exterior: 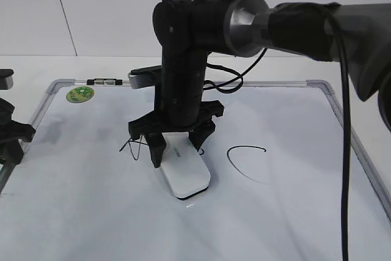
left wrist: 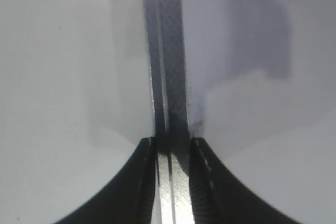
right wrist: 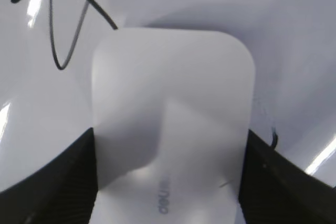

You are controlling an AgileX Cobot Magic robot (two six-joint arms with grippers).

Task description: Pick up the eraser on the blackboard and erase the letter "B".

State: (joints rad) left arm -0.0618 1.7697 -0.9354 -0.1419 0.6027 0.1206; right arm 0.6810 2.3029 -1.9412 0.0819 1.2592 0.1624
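Observation:
The eraser (exterior: 184,173), a white rounded block, lies flat on the blackboard (exterior: 293,212) near its middle. My right gripper (exterior: 179,146) is shut on the eraser, one finger on each long side. In the right wrist view the eraser (right wrist: 170,108) fills the space between the fingers (right wrist: 168,182). The letter "B" is mostly hidden under the eraser and gripper; only a short black stroke (exterior: 201,150) shows beside the right finger. My left gripper (exterior: 11,136) is shut on the board's grey frame (left wrist: 168,51) at the left edge, as the left wrist view (left wrist: 172,148) shows.
The black "A" (exterior: 131,147) is just left of the eraser, and its strokes show in the right wrist view (right wrist: 58,24). The open "C" (exterior: 243,158) is to the right. A green sticker (exterior: 80,95) and a small clip (exterior: 104,81) sit at the top left.

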